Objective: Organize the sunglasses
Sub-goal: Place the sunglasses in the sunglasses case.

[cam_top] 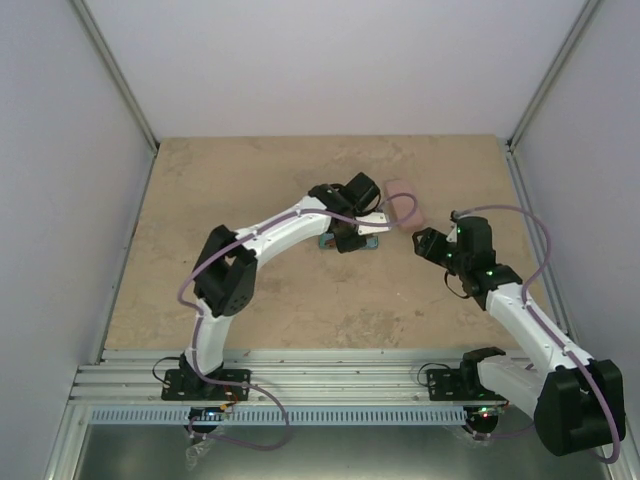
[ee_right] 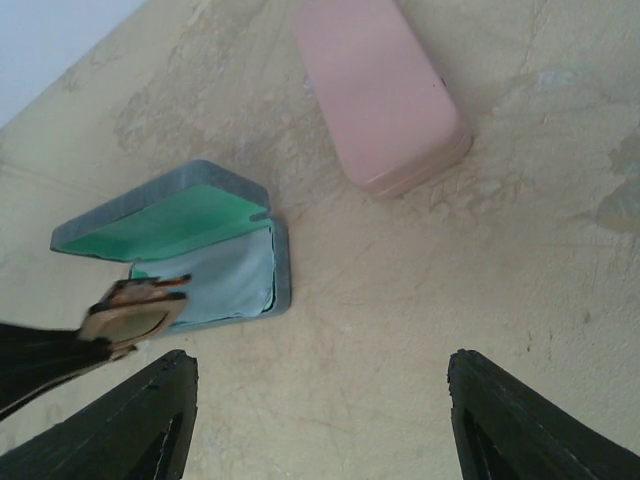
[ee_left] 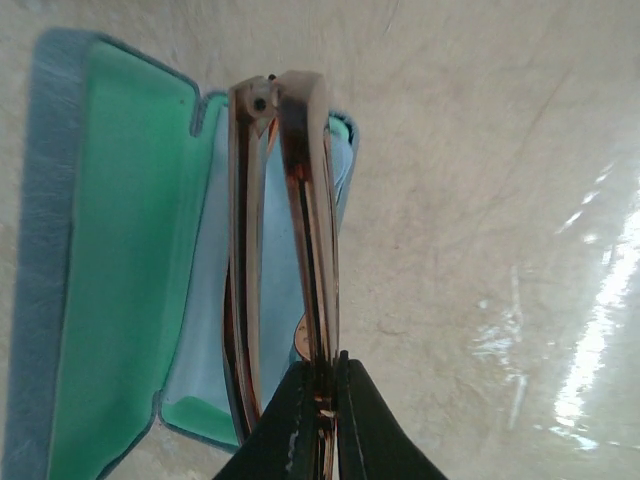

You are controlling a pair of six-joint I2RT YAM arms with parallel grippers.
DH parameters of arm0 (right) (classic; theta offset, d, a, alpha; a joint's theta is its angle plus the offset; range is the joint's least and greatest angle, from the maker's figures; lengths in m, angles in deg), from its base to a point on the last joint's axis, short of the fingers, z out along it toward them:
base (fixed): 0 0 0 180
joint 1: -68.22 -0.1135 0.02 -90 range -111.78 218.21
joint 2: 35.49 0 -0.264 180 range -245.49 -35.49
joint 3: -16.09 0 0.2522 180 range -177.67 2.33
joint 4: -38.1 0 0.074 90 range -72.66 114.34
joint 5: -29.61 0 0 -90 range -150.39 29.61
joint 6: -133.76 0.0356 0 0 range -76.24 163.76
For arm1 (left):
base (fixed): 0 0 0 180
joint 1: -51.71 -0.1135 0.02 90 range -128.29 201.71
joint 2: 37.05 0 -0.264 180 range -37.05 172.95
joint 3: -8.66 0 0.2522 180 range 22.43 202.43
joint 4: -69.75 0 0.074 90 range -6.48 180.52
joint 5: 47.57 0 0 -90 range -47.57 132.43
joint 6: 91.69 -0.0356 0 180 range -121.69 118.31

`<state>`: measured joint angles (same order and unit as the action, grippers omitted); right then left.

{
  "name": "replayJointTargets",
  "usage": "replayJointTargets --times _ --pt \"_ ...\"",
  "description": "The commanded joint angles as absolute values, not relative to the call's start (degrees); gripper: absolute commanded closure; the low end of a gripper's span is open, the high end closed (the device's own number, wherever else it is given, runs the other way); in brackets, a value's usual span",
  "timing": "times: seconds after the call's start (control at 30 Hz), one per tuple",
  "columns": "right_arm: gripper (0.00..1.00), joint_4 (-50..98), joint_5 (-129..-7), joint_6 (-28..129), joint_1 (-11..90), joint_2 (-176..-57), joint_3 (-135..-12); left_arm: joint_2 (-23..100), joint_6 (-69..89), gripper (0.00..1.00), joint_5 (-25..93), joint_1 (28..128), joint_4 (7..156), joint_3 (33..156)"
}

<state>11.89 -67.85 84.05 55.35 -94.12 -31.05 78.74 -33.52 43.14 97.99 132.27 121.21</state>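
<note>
Amber-brown sunglasses (ee_left: 300, 250): folded, with the temples shut against the front. They hang edge-on just above the open blue case and, as far as the wrist views show, are not yet resting in it.
Grip: the left hand (ee_left: 322, 378) is clamped on the frame's thin edge, at its 6 o'clock end in the left wrist view.
Black wire-frame pair: not visible in any view. Whether it lies inside the closed pink case cannot be told.
Blue case (ee_left: 120, 250): open on the table, its green-lined lid raised on the 9 o'clock side of the tray. The glasses are lined up along the tray's length.
Light blue cloth (ee_left: 210, 330): lies in the tray, under the spot where the glasses would land.
Pink case (ee_right: 385, 95): closed, at 1 o'clock of the blue case in the right wrist view, and apart from it.
Right hand (ee_right: 320, 400): fingers spread wide and holding nothing. It hovers over bare table (cam_top: 250, 180) at 3 o'clock of the blue case in the top view.
Done, by my reading: one pair is folded, picked up and brought over its case. The pink case being shut may mean the other pair is already stowed, but that is only a guess.
Left to do: lower the amber pair onto the cloth, let go, and swing the lid shut. The free right hand looks well placed for the lid.
Progress: probably past the midpoint, with the last pair about to go in.
</note>
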Motion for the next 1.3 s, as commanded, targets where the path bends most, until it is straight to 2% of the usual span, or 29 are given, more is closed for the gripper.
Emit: replayJointTargets --times 0.0,0.37,0.73,1.27 --pt "0.31 14.75 -69.88 84.85 55.82 -93.26 -29.11 82.46 -37.63 1.0 48.47 98.11 138.54 126.62" --pt "0.31 16.34 -71.81 84.72 55.88 -93.63 -27.38 90.02 -40.54 1.0 57.34 98.74 141.25 132.69" --pt "0.31 16.63 -72.68 84.72 55.91 -94.72 -27.2 94.37 -41.73 1.0 56.55 99.89 143.44 137.76" --pt "0.31 16.82 -72.96 84.73 55.91 -95.11 -27.2 94.44 -42.91 1.0 55.7 100.84 142.11 134.94"
